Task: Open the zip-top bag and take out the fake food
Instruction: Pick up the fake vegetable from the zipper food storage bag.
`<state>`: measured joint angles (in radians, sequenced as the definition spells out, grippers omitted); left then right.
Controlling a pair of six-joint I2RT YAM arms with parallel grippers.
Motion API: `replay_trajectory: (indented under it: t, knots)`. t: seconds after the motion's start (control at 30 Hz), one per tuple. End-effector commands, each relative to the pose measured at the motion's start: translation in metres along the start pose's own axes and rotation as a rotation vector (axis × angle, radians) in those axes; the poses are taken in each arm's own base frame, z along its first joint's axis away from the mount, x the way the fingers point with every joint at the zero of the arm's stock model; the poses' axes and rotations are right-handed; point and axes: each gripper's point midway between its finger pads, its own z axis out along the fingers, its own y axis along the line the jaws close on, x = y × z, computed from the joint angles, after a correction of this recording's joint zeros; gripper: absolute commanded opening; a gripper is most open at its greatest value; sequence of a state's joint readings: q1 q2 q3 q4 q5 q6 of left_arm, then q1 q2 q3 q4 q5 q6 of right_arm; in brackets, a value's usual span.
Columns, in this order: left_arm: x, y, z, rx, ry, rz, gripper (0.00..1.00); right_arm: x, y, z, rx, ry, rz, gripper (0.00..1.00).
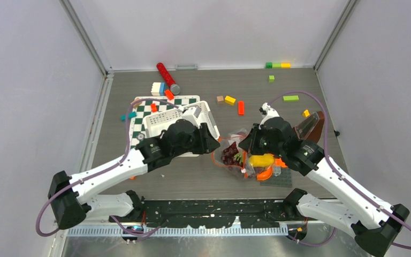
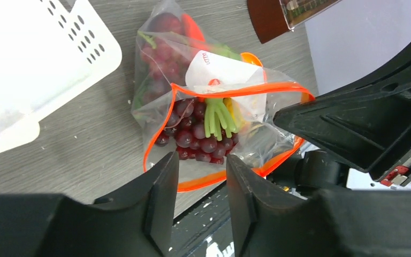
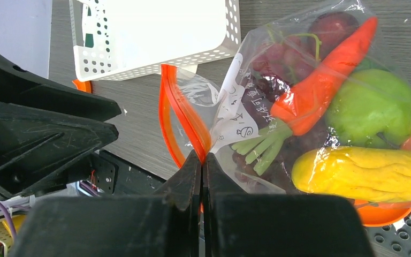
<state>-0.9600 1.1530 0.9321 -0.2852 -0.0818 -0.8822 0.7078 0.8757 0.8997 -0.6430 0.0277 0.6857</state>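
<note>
The zip-top bag [image 3: 299,37] is gripped at its orange strip by the closed right hand [image 3: 202,160].
The left hand [image 2: 202,160] is closing, empty, at the bag's mouth; fake food [image 3: 364,174] is seen inside, on the desk [image 1: 192,179] by the white basket [image 1: 163,120].

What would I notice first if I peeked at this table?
The see-through zip-top bag near the middle of the table, stuffed with purple grapes, an orange carrot and a green apple. The right gripper pinches its orange zip edge, and its mouth gapes open. A white basket sits just left of it.
</note>
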Motion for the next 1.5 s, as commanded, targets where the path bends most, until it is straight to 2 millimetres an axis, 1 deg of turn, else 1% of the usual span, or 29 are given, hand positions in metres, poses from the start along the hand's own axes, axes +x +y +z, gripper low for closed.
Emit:
replay_trajectory:
  t: [0.0, 0.13, 0.17, 0.23, 0.37, 0.5, 0.73, 0.87, 1.03, 1.17, 1.23, 1.3, 1.37, 1.47]
  knots:
    - [-0.005, -0.022, 0.003, 0.066, -0.012, 0.011, 0.37, -0.019, 0.020, -0.009, -0.073, -0.061, -0.013, 0.00]
    - [0.012, -0.042, 0.028, 0.111, 0.027, 0.015, 0.29, -0.016, 0.026, -0.010, -0.104, -0.044, -0.009, 0.00]
    - [0.020, -0.045, 0.038, 0.109, 0.045, 0.014, 0.27, -0.016, 0.026, -0.010, -0.106, -0.043, -0.008, 0.00]
    - [0.028, -0.046, 0.051, 0.109, 0.057, -0.003, 0.25, -0.017, 0.027, -0.010, -0.109, -0.045, -0.003, 0.00]
    - [0.041, -0.037, 0.072, 0.078, 0.072, -0.041, 0.25, -0.017, 0.029, -0.011, -0.118, -0.044, 0.005, 0.00]
    - [0.048, -0.026, 0.083, 0.036, 0.076, -0.059, 0.25, -0.016, 0.029, -0.012, -0.119, -0.039, 0.006, 0.00]
    - [0.059, 0.003, 0.089, -0.080, 0.078, -0.065, 0.24, -0.015, 0.030, -0.016, -0.125, -0.034, 0.005, 0.00]
    - [0.063, 0.007, 0.093, -0.086, 0.083, -0.072, 0.24, -0.014, 0.031, -0.016, -0.130, -0.031, 0.006, 0.00]
    - [0.064, 0.012, 0.092, -0.107, 0.080, -0.073, 0.31, -0.015, 0.032, -0.015, -0.134, -0.027, 0.005, 0.00]
    - [0.057, 0.001, 0.087, -0.045, 0.054, -0.055, 0.38, -0.014, 0.033, -0.014, -0.138, -0.023, 0.005, 0.00]
    - [0.050, -0.012, 0.082, 0.028, 0.023, -0.051, 0.41, -0.014, 0.033, -0.014, -0.139, -0.021, 0.007, 0.00]
    - [0.047, -0.018, 0.079, 0.076, 0.000, -0.049, 0.45, -0.014, 0.034, -0.014, -0.142, -0.020, 0.008, 0.00]
    - [0.043, -0.027, 0.077, 0.119, -0.017, -0.045, 0.46, -0.013, 0.034, -0.014, -0.145, -0.018, 0.012, 0.00]
    - [0.039, -0.039, 0.075, 0.175, -0.029, -0.028, 0.46, -0.012, 0.034, -0.014, -0.146, -0.016, 0.013, 0.00]
